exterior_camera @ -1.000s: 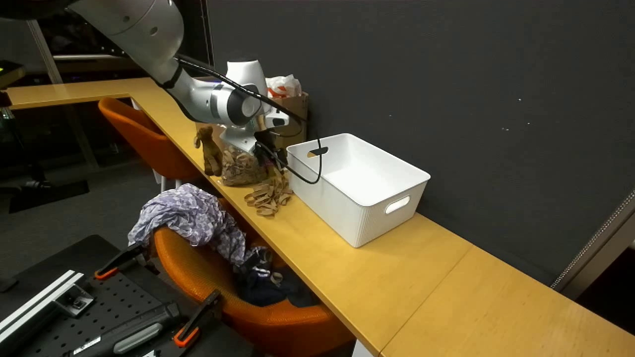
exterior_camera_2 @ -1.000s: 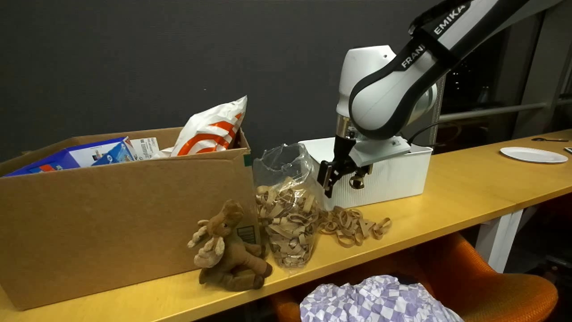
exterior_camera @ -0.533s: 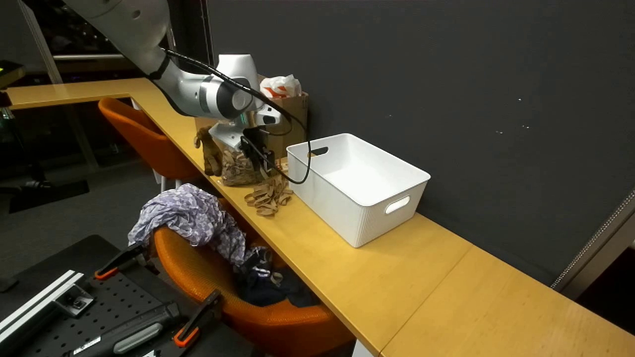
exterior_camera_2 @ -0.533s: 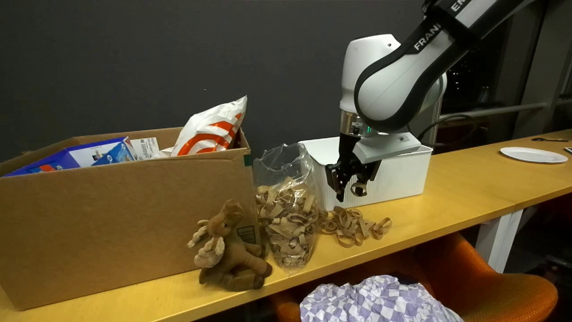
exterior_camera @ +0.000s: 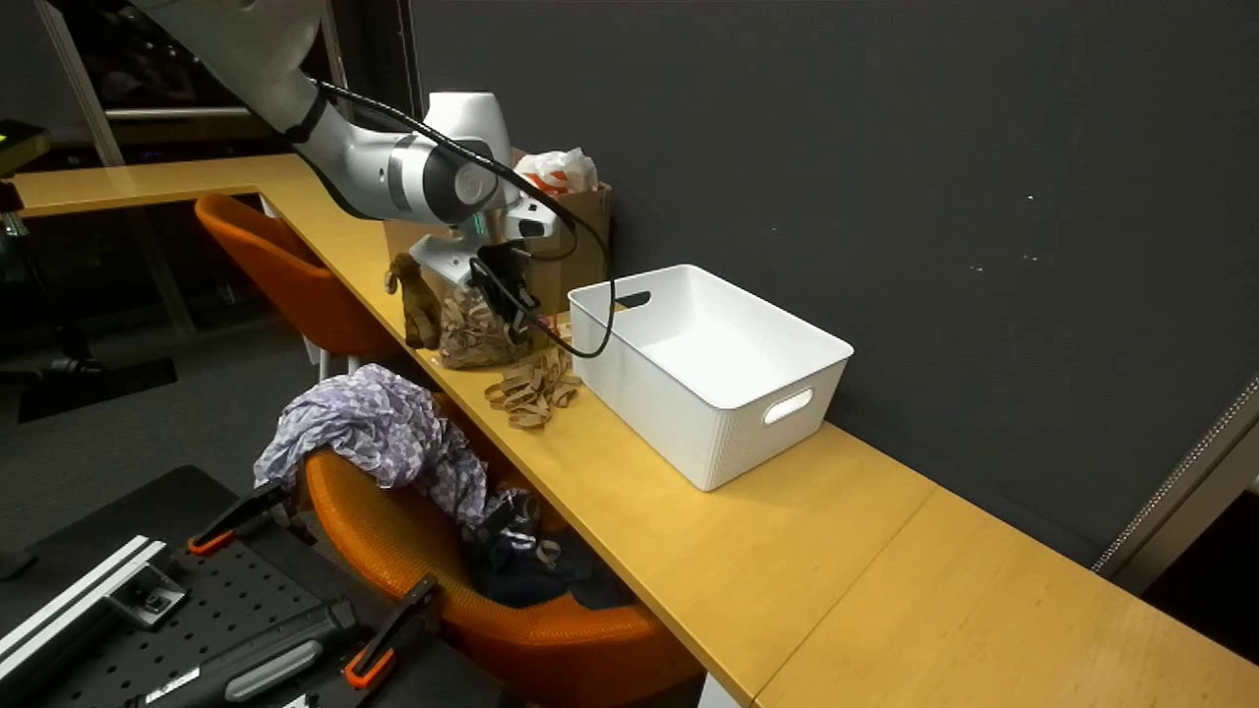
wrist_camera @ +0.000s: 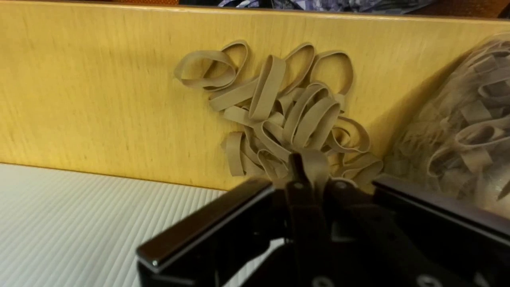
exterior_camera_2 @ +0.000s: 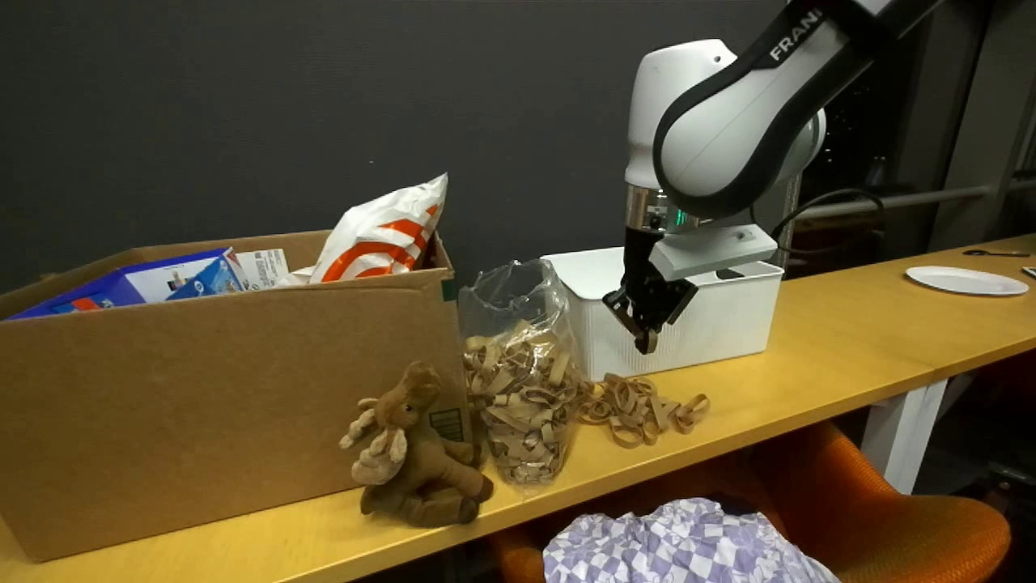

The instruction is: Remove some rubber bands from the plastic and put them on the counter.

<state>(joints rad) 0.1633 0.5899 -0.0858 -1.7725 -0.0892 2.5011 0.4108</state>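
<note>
1. Your gripper (exterior_camera_2: 645,338) points downward with its fingers drawn together, hanging above the counter (exterior_camera_2: 834,356) near the white bin (exterior_camera: 654,388).
2. One tan rubber band (wrist_camera: 317,163) shows right at the gripper's tips; you cannot tell from these views whether it is pinched between the fingers or looped around one of them.
3. Below, you have the heap of rubber bands (wrist_camera: 314,121), loose tangled loops lying on the counter just beside the bin's ribbed side; your gripper is apart from them.
4. At one end of that heap stands the clear plastic bag (exterior_camera_2: 526,405), upright, with many more bands inside and its crinkled top rising above them. The bag and heap touch.
5. In an exterior view, you see a brown plush toy (exterior_camera_2: 425,478) sitting in front of the cardboard box (exterior_camera_2: 227,405), near the bag. The box holds a white bag with orange markings (exterior_camera_2: 368,263) and blue packaging (exterior_camera_2: 212,279).
6. Beside the counter you have an orange chair (exterior_camera: 393,551) with a purple-and-white cloth (exterior_camera: 374,433) draped over its back.
7. Farther along the counter, a white plate (exterior_camera_2: 967,281) lies well apart from your heap.
</note>
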